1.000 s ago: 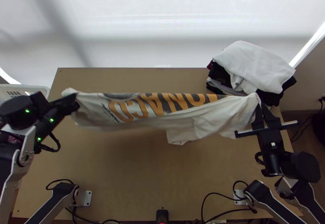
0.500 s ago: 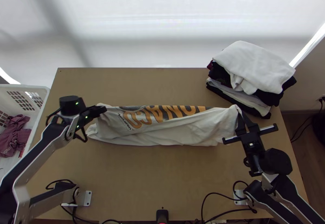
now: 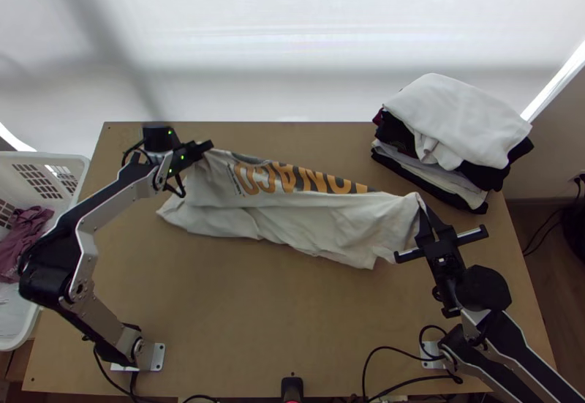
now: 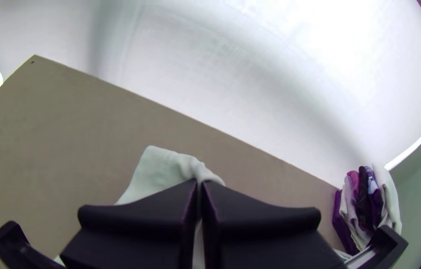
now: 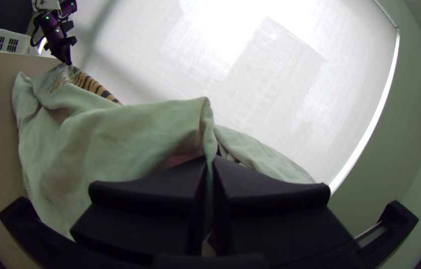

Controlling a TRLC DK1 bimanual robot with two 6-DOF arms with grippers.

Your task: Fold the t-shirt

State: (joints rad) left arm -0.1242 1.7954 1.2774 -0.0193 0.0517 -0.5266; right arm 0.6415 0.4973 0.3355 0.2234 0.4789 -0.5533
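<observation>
In the top view my left gripper holds the left end of the white t-shirt, and my right gripper holds its right end. The shirt hangs between them in a long, loosely folded band, orange and black print along its far side, its lower part on or close to the table. In the left wrist view my left gripper is shut on a white edge of cloth. My right gripper is shut on a pinched fold of the shirt in the right wrist view.
A stack of folded clothes sits at the table's far right corner. A white basket with a maroon cloth stands off the left side. Bare table lies on the near side of the shirt.
My left gripper has moved right and toward the table's far edge with its end of the shirt. My right gripper has shifted left. The shirt came lower, its span shortened and now slants.
</observation>
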